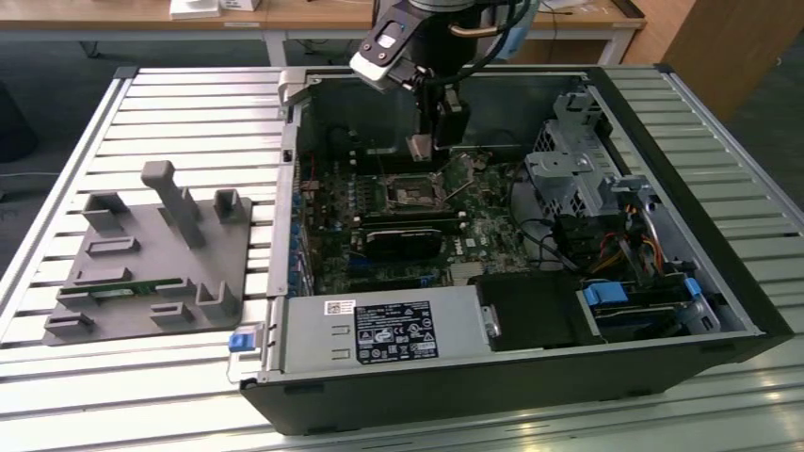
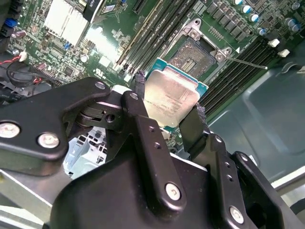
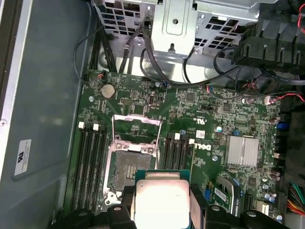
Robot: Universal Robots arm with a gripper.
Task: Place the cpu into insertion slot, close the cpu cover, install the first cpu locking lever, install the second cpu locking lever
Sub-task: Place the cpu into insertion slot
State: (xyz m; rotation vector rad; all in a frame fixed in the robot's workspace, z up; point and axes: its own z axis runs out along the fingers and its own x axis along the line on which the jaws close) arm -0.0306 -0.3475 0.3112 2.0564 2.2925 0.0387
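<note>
The small flat square cpu (image 2: 172,94) has a dull silver-grey metal top with a teal-green edge. The black metal gripper (image 2: 170,102) is dotted with silver screw heads. The square insertion slot (image 3: 128,174) is dark inside a silver rim, and the thin metal cpu cover (image 3: 136,149) is silver. The flat motherboard (image 3: 190,102) is green, speckled grey. The slatted metal table (image 1: 188,122) is pale grey and striped.

silver cpu (image 2: 171,98) held above empty insertion slot (image 3: 127,167), cpu cover (image 3: 136,116) raised

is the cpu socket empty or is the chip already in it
Empty. The insertion slot shows bare contacts in both wrist views, while the cpu sits clamped in the end effector, clear of it.
</note>
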